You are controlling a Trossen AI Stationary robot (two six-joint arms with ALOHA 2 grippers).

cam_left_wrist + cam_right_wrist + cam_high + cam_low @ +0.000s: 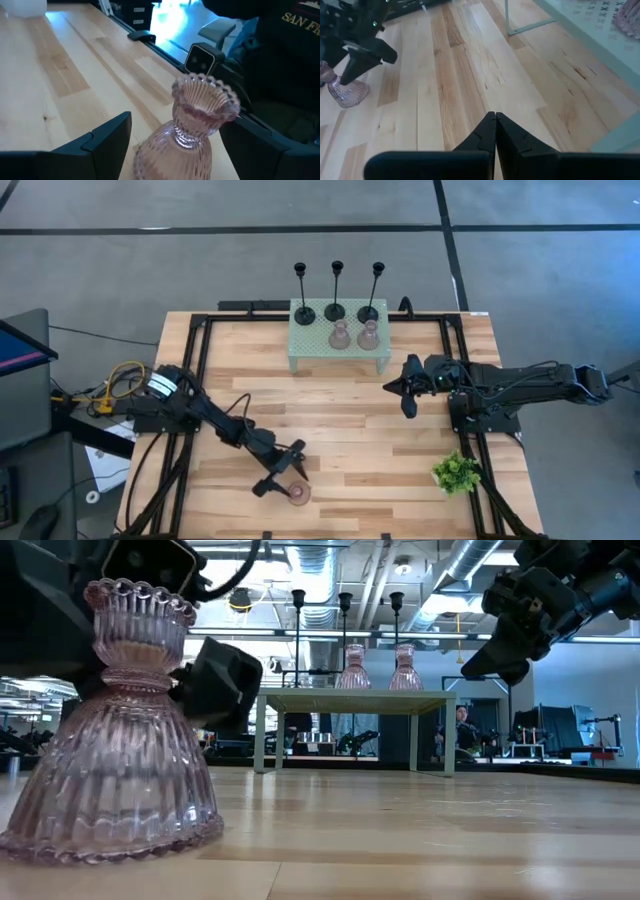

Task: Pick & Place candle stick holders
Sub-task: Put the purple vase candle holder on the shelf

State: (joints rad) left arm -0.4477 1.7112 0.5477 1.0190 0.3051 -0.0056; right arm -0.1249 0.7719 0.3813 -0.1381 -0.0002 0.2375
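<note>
One pinkish ribbed glass holder (298, 494) stands upright on its base near the table's front edge; it also shows in the low view (120, 740) and the left wrist view (192, 125). My left gripper (284, 472) is open, one finger (100, 145) on each side of the holder, with a gap to the glass. Three black stem holders (335, 295) and two pink glass holders (354, 335) stand on the mint-green mesh shelf (310, 345). My right gripper (405, 392) is shut and empty, raised above the table right of the shelf.
A small green plant (457, 473) sits at the table's front right. The shelf stands at the far middle. Bare wood lies between the shelf and the front edge (470, 75). A person in dark clothing (285, 60) is beyond the table's near edge.
</note>
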